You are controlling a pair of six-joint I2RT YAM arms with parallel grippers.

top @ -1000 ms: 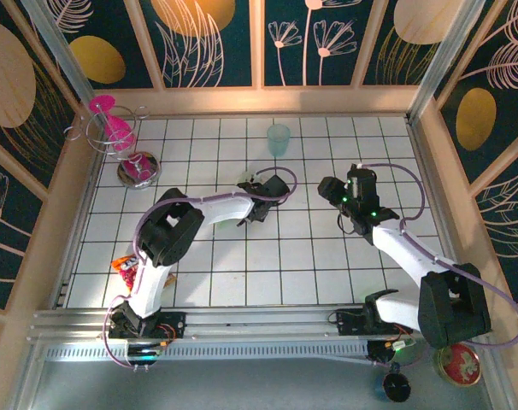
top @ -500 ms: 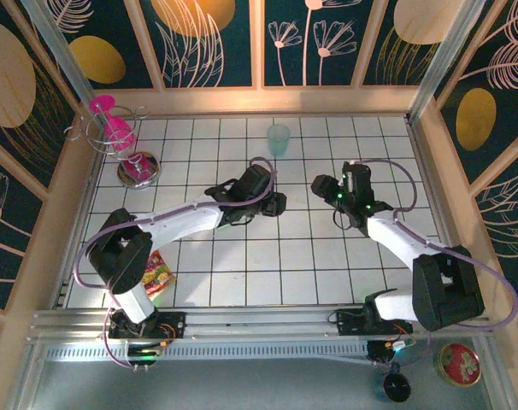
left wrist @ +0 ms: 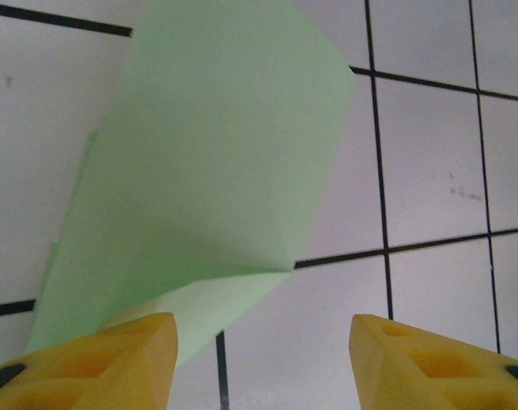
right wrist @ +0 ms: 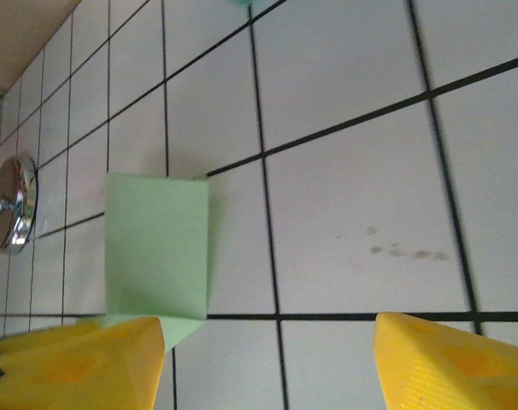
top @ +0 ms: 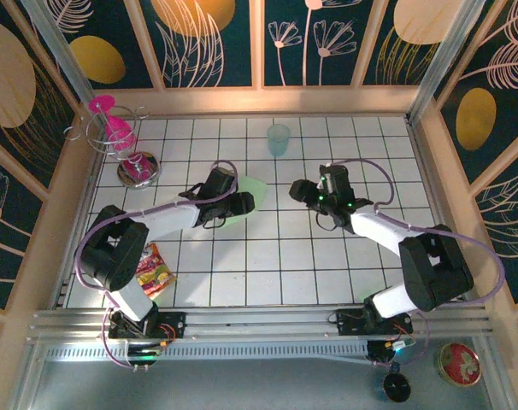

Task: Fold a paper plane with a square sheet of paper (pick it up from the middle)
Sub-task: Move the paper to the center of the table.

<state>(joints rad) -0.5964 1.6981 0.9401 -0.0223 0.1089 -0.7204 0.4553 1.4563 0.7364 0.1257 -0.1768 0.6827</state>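
On the white tiled tabletop [top: 267,256], slightly left of centre, lies the light green sheet of paper [top: 253,188], folded over on itself rather than flat. Left wrist view: the sheet of paper [left wrist: 216,162] appears as a broad slanted panel with a sharp crease along its lower edge and a paler layer beneath. Its lower left corner runs under one yellow finger [left wrist: 105,354]. Right wrist view: the sheet of paper [right wrist: 156,248] reads as a narrow upright rectangle beside a black grid line, its lower edge reaching the finger at lower left.

The left end effector [top: 242,205] sits low over the near edge of the sheet. From its own camera the left end effector [left wrist: 263,359] has its jaws apart, with bare tile and a corner of paper between them and nothing clamped. The right end effector [top: 297,192] is just right of the sheet and points toward it. In its wrist view the right end effector [right wrist: 267,359] is likewise wide apart and empty.

Farther out, a translucent teal cup [top: 279,138] stands upright near the far edge, well apart from the sheet. A metal dish [top: 139,167] and a wire stand [top: 114,128] holding a pink object occupy the far left corner. A colourful snack packet [top: 155,269] lies at the near left beside the left arm.
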